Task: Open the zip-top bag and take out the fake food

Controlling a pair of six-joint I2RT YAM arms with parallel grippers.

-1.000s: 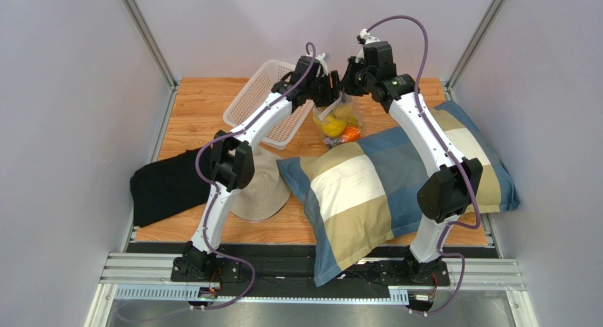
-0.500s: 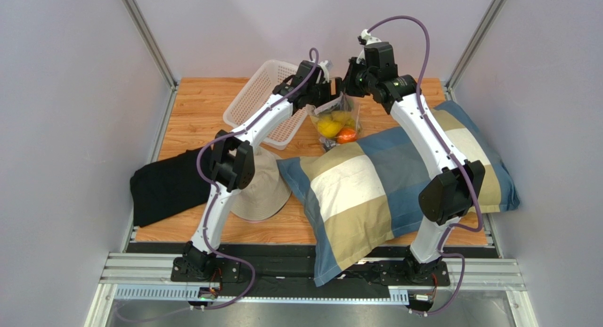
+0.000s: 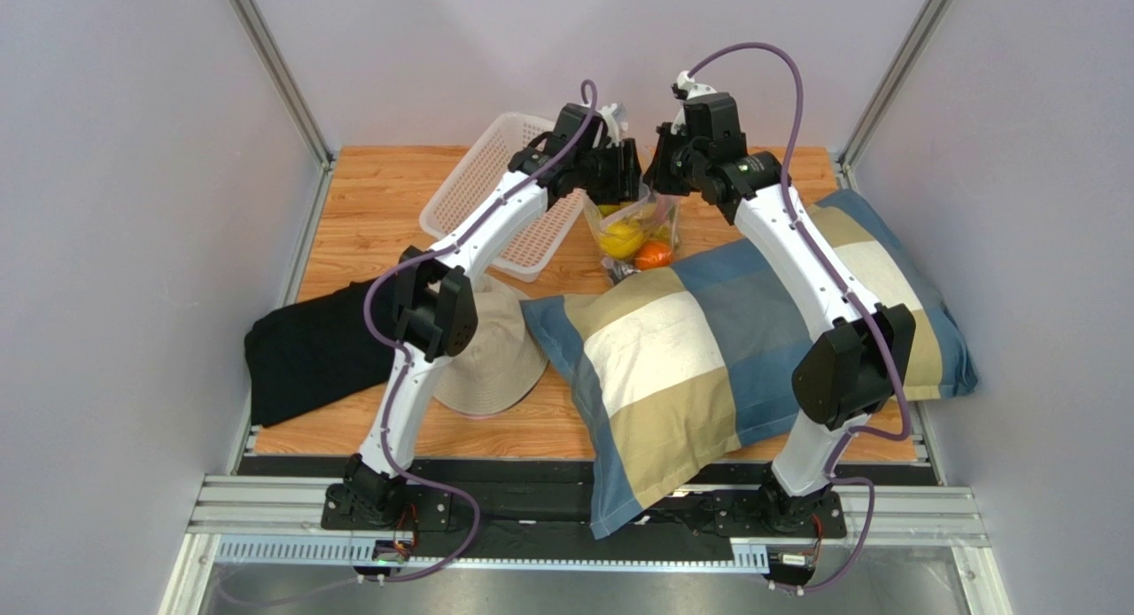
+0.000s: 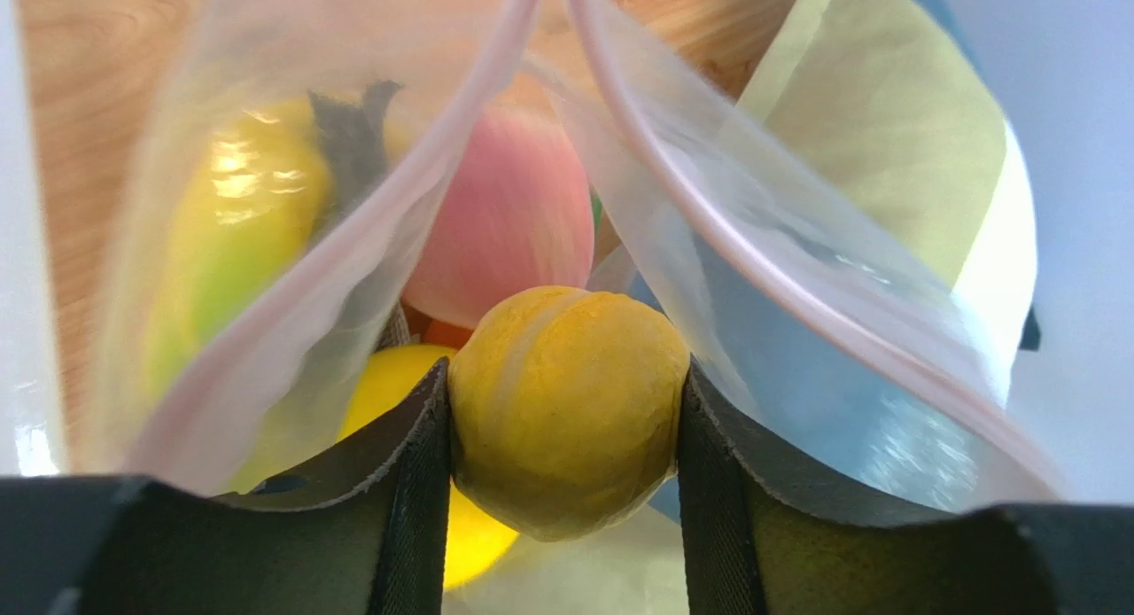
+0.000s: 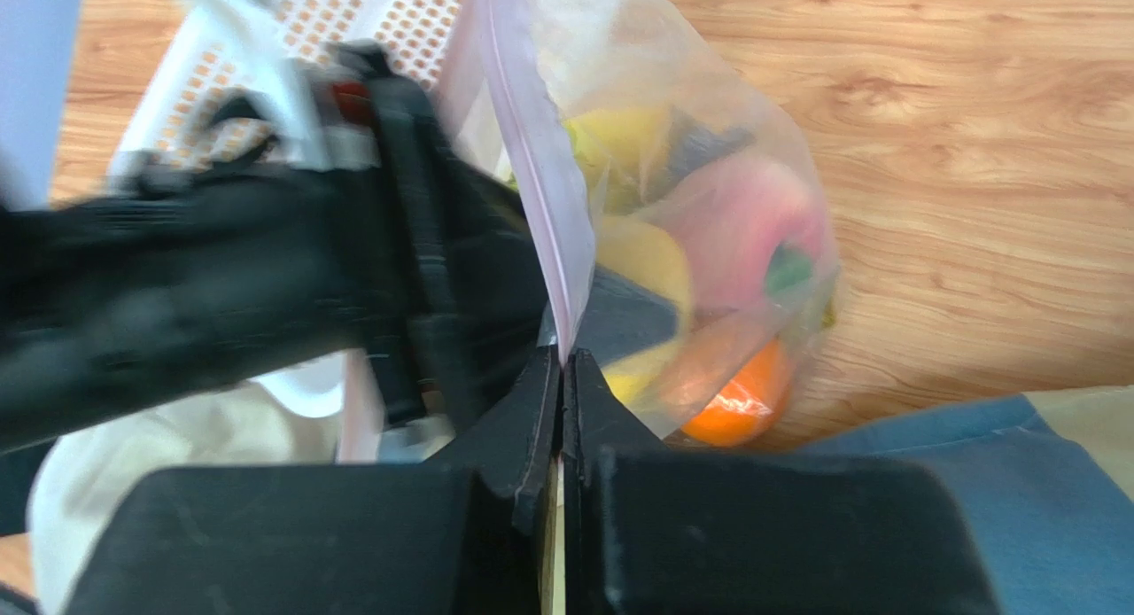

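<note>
Nearest the arm bases lies a plaid pillow (image 3: 746, 336) in blue, tan and cream blocks. It covers the right half of the wooden table (image 3: 373, 196), w/ one corner hanging over the near edge. Left of it sits a tan hat (image 3: 503, 363), brim touching the pillow's corner. A black cloth (image 3: 309, 352) lies just beside the hat at the table's left edge.

Further back, just past the pillow's far edge, the zip-top bag (image 3: 636, 230) hangs upright btwn the two arms, mouth up. Can't tell if its bottom rests on the wood.

The right gripper (image 5: 561, 376) has its jaws pressed together, pinching the bag's zip edge.

The left gripper (image 4: 559, 396) reaches into the open mouth of the bag. Its fingers are clamped on a yellow round fruit (image 4: 572, 436), one pad on each side.

Deeper in the bag are a pink fruit (image 4: 513, 216), a yellow banana bunch (image 4: 246, 216) w/ dark stem, and another yellow piece under the held one. An orange (image 5: 739, 396) sits at the bag's bottom.

Farthest back is a white mesh basket (image 3: 486, 190), left of the bag, w/ the left arm crossing over it.
</note>
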